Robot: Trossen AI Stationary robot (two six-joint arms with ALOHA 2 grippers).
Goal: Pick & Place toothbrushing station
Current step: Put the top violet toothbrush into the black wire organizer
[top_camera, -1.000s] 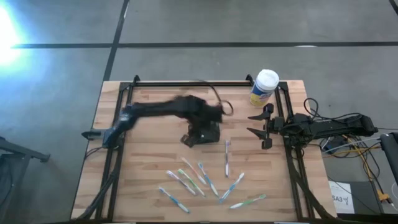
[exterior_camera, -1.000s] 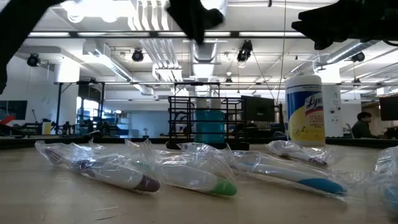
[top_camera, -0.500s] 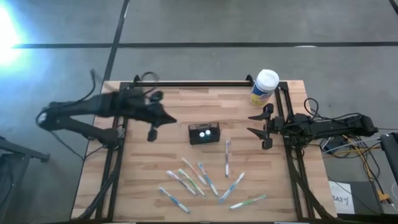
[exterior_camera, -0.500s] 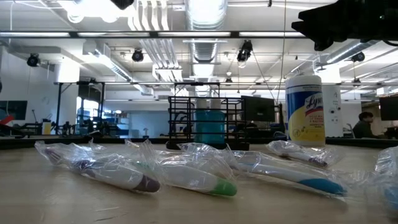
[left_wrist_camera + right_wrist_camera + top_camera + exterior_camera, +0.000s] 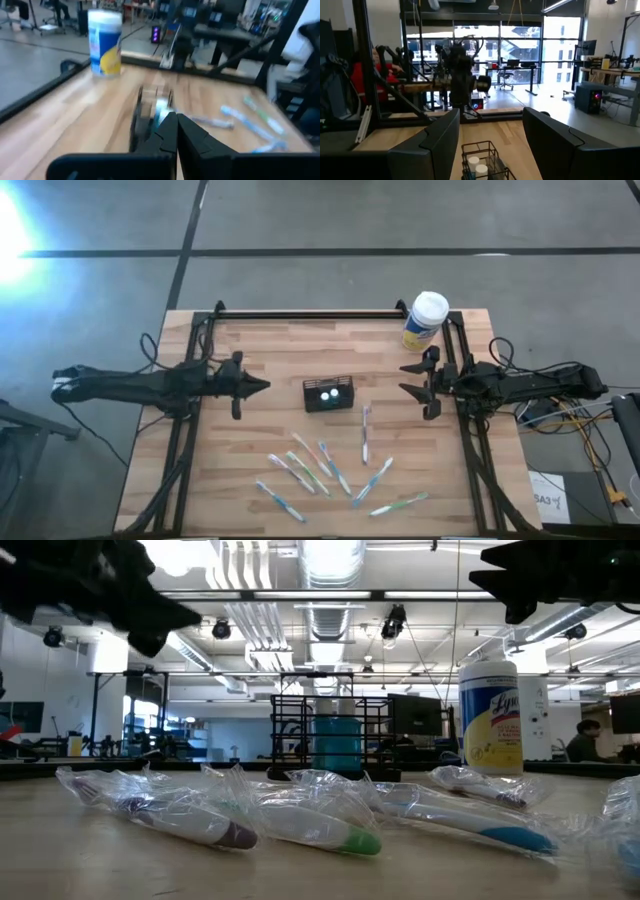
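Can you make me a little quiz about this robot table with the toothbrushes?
1. True or false: the left gripper is shut and holds nothing.
2. What stands at the table's far right corner? A) yellow canister B) red cup C) book
3. Fill in: the black holder stands between the two ____.

Key: 1 true. 2 A, the yellow canister. 3 grippers; the right gripper is open.

On my counter (image 5: pixel 250 440) I count one black toothbrushing station (image 5: pixel 328 395), one yellow wipes canister (image 5: pixel 424 321) at one o'clock, and eight wrapped toothbrushes (image 5: pixel 365 434) fanned out toward six o'clock.
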